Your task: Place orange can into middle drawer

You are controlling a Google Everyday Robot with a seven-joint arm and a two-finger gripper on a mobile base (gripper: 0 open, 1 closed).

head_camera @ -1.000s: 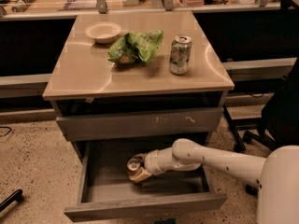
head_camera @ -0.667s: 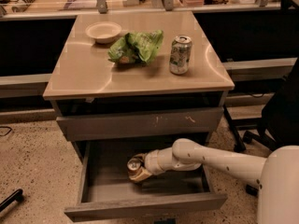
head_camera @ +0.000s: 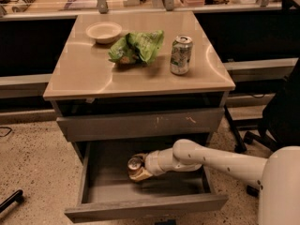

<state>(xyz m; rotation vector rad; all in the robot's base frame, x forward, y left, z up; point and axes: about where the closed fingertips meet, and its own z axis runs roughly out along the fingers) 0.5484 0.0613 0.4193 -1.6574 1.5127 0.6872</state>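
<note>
The orange can (head_camera: 136, 164) stands inside the open middle drawer (head_camera: 145, 208), near the middle of its grey floor, silver top up. My gripper (head_camera: 139, 169) reaches in from the right on a white arm and is opening at the can's side. The can's lower body is mostly hidden by the fingers. The drawer is pulled out wide, below a shut drawer front with pale scratch marks (head_camera: 140, 124).
On the tan cabinet top (head_camera: 84, 74) stand a green-and-white can (head_camera: 181, 55), a crumpled green bag (head_camera: 138, 47) and a pale bowl (head_camera: 103, 32). A black chair (head_camera: 281, 107) is at the right. A dark object (head_camera: 10, 201) lies on the speckled floor at the left.
</note>
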